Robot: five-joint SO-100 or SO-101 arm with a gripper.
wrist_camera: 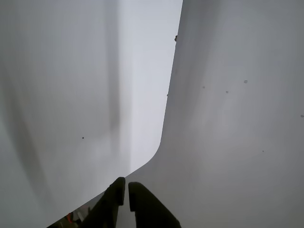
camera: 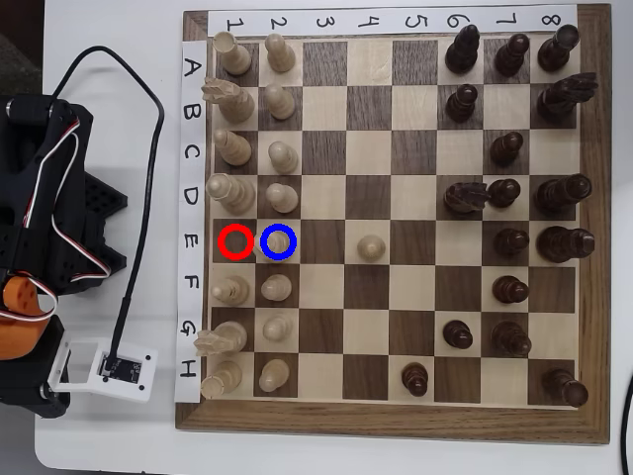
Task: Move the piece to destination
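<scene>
Piece: pale cream wooden chess piece (camera: 278, 244), apparently standing in blue-ringed light-wood square (camera: 296, 226), at 3 o'clock of vacant red-ringed dark square (camera: 234, 242). Hand (wrist_camera: 127, 184) closed, empty, parked over white surface (wrist_camera: 228, 118), probably to stay clear of pieces.

Pale cream piece (camera: 278, 243) upright on blue-ringed light square (camera: 295, 226).
Seen from straight above, pale base peeking past ring at 8 o'clock; toward 9 o'clock from board centre.

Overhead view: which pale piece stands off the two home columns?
The pale pawn on row E, column 4. It stands alone in mid-field, while all the other pale ones sit in columns 1 and 2 at the left of the view.
</scene>
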